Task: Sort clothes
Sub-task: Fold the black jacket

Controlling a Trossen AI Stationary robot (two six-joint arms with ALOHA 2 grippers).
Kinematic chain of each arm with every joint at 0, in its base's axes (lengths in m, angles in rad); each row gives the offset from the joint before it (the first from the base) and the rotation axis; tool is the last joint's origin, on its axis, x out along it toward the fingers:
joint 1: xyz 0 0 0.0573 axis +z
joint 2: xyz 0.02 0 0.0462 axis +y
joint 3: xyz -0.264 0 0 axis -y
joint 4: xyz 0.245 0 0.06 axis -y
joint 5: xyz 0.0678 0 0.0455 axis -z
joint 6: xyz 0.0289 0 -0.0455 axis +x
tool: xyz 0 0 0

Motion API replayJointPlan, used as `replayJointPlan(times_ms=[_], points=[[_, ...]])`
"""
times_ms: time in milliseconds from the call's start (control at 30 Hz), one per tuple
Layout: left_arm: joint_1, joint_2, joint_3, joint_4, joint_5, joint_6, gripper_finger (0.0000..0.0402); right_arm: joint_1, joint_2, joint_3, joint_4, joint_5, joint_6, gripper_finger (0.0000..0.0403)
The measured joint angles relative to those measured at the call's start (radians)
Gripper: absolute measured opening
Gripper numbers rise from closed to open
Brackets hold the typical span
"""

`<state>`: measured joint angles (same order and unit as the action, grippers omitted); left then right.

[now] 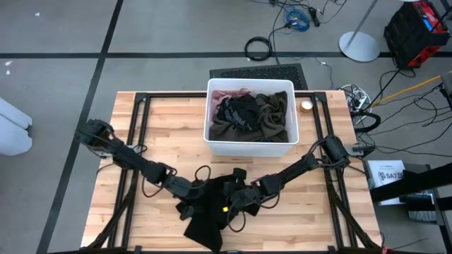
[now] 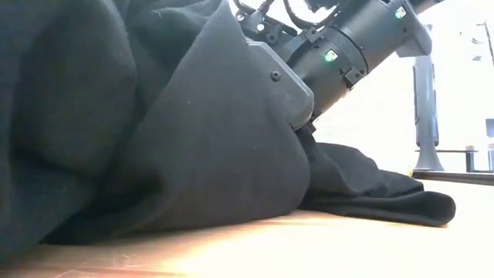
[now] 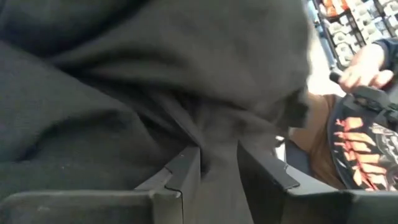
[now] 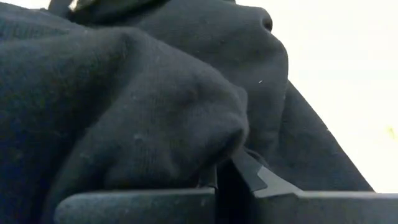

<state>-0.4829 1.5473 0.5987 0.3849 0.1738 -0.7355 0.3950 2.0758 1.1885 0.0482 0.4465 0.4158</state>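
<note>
We see the black garment (image 1: 208,212) lying on the wooden surface (image 1: 162,120) in front of the white bin (image 1: 248,144). Our left gripper (image 3: 217,168) has its jaws partly apart with a black fold between them. Our right gripper (image 4: 227,174) has its jaws pinched closed on that cloth.

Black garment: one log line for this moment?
black garment: front table edge | left gripper: open around fold | right gripper: shut on it | bin: clothes inside

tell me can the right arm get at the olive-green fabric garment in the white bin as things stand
Probably not yet: the right gripper is shut on the black fabric garment at the table's front. The olive-green fabric garment lies uncovered in the white rectangular plastic bin.
</note>
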Motion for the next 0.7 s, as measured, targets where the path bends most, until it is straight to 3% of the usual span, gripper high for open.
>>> replayJointPlan(times_ms=[167, 300, 467, 700], points=[[-0.036, -0.121, 0.000, -0.079, -0.029, 0.033, 0.0116, -0.001, 0.000, -0.002, -0.006, 0.001, 0.018, 0.0000], [-0.113, -0.173, 0.001, -0.087, -0.135, 0.035, 0.0116, 0.004, 0.001, -0.002, -0.006, 0.005, 0.022, 0.0000], [-0.237, -0.141, 0.001, -0.078, -0.269, 0.001, 0.0116, 0.005, 0.002, -0.002, -0.006, 0.006, 0.022, 0.0000], [-0.333, -0.025, 0.019, -0.043, -0.359, 0.036, 0.0116, 0.004, 0.002, -0.003, -0.003, 0.003, 0.019, 0.0000]])
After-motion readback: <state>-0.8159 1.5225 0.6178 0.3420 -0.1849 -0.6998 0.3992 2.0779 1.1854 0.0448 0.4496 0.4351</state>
